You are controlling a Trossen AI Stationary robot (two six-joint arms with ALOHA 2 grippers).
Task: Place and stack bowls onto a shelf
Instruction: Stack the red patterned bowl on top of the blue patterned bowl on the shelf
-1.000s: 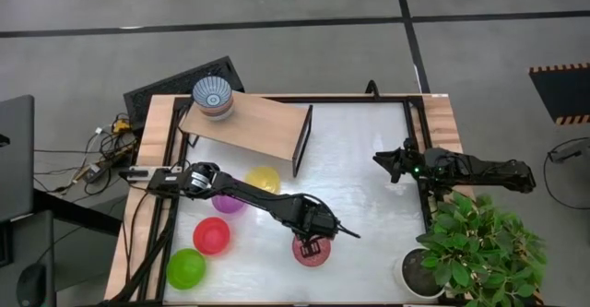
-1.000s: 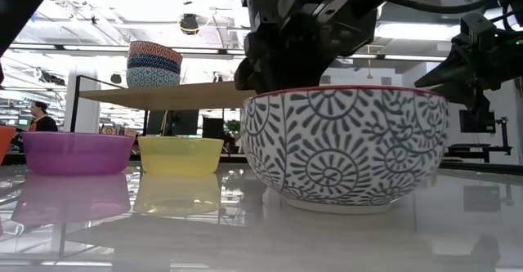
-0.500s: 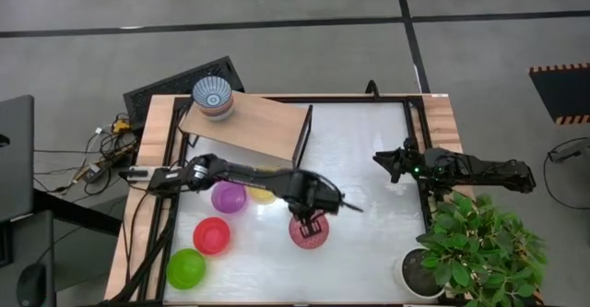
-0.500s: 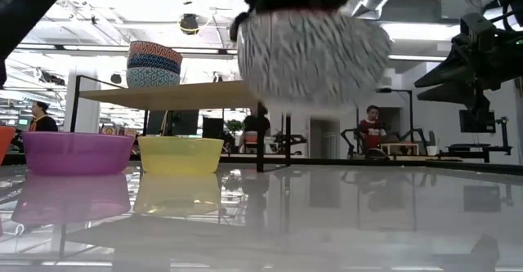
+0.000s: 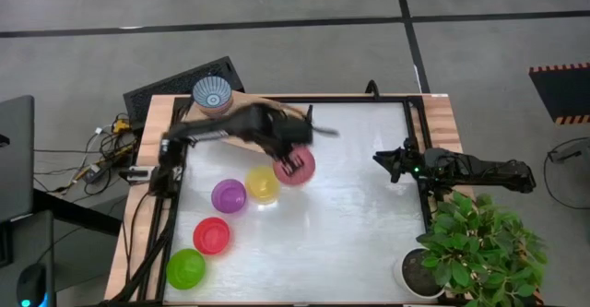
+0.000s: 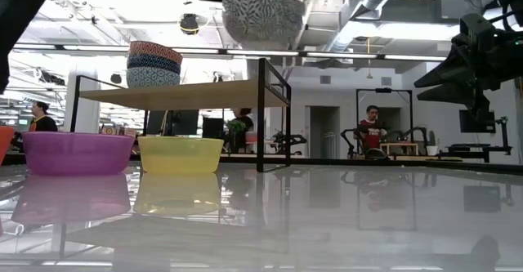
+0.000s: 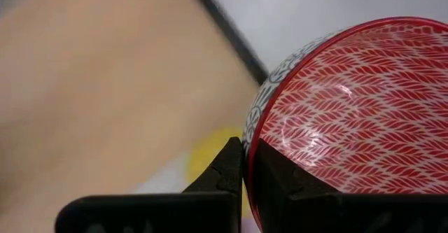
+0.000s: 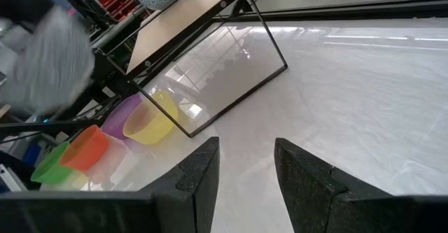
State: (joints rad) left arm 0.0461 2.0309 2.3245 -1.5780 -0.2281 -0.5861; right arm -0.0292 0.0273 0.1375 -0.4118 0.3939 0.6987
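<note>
At the desk's (image 5: 369, 242) left edge a green bowl (image 5: 185, 267) sits nearest the front, with a red bowl (image 5: 211, 235) just behind it. Further back a purple bowl (image 5: 229, 196) and a yellow bowl (image 5: 263, 184) stand side by side, close to touching, just in front of the shelf (image 6: 180, 94). The shelf is a light wooden board over the desk's rear left, carried at its right end on an open black frame. On its left end stands a stack of patterned bowls (image 6: 154, 64), a blue-grey one uppermost in the high view. The left gripper (image 7: 246, 164) is clenched on the rim of a pink-red bowl (image 5: 297, 166), one finger inside and one outside. That bowl has a red leaf pattern inside and a grey-and-white pattern outside. It hangs in the air above shelf height, near the shelf's right end and over the yellow bowl's right side. At the desk's right edge the right arm waits, its gripper (image 8: 245, 170) released, fingers apart and empty, facing across the desk toward the shelf. A potted plant (image 5: 470, 242) stands at the front right corner. Beyond the desk, a person (image 6: 372, 129) is in the room.
</note>
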